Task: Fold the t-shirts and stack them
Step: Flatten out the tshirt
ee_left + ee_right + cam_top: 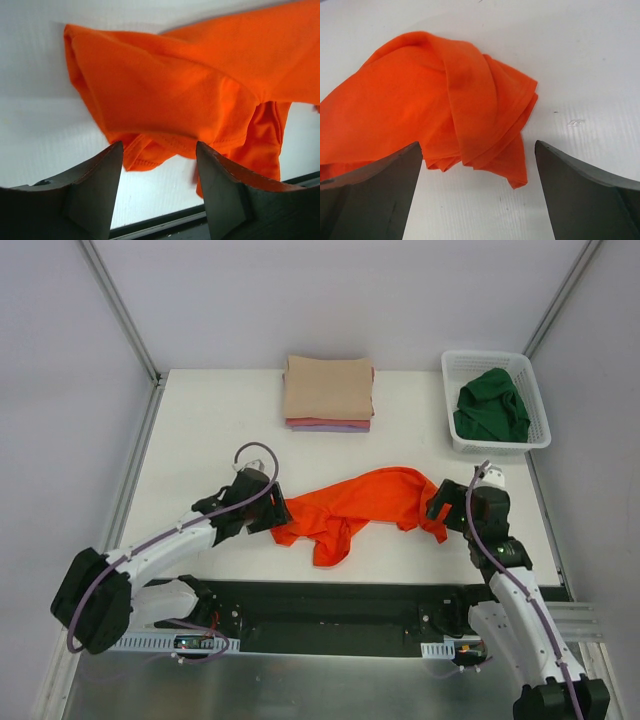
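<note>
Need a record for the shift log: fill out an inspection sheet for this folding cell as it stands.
Surface: white tabletop; faint scuff in the right wrist view.
Job's things: bright orange cloth t-shirt crumpled, unfolded, front centre; stack of folded beige, pink and lavender shirts far centre; dark green shirt bunched in the basket.
Clutter: white plastic mesh basket, far right corner.
Grippers: left tool closing at the orange shirt's left end; right tool open at its right end.
Cables: purple cable loops over the left wrist; another follows the right arm.
Surroundings: pale walls, metal frame posts.
</note>
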Controlling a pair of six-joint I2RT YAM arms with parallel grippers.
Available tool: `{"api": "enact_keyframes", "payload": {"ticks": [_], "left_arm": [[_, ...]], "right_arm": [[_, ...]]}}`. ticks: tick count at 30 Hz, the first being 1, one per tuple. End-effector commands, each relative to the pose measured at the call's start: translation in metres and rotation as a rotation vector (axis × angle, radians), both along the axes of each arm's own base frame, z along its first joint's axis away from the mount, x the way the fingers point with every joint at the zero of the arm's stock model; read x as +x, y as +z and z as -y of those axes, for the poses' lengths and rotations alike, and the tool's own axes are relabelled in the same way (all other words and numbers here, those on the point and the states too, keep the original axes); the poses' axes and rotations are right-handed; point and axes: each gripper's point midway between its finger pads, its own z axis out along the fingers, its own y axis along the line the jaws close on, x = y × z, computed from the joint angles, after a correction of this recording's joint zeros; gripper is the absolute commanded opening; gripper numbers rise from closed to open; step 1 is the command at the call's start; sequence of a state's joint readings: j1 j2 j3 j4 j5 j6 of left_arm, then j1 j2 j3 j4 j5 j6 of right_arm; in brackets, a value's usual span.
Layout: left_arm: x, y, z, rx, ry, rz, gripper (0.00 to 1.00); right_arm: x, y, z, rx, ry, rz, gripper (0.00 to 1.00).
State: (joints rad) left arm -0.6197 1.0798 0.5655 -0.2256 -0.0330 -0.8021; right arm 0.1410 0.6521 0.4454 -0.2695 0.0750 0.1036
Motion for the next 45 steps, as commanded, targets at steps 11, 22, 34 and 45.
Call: {"api": "enact_keyframes", "payload": {"ticks": [11, 22, 34, 45], "left_arm": [[0.044, 0.002, 0.033, 0.004, 0.001, -0.034, 0.33], [0.036, 0.030, 0.022, -0.034, -0.014, 0.077, 0.00], [0.027, 0.070, -0.002, -0.099, 0.056, 0.229, 0.00], [0.030, 0.066, -0.006, -0.062, 0.058, 0.236, 0.00]], "right_arm": [[-0.032, -0.014, -0.024, 0.115, 0.117, 0.043, 0.97], [-0.035, -0.027, -0.032, 0.137, 0.113, -0.081, 0.97], [-0.001, -0.038, -0.040, -0.094, -0.027, -0.155, 0.84], [0.012, -0.062, -0.047, -0.119, -0.086, -0.226, 0.45]]}}
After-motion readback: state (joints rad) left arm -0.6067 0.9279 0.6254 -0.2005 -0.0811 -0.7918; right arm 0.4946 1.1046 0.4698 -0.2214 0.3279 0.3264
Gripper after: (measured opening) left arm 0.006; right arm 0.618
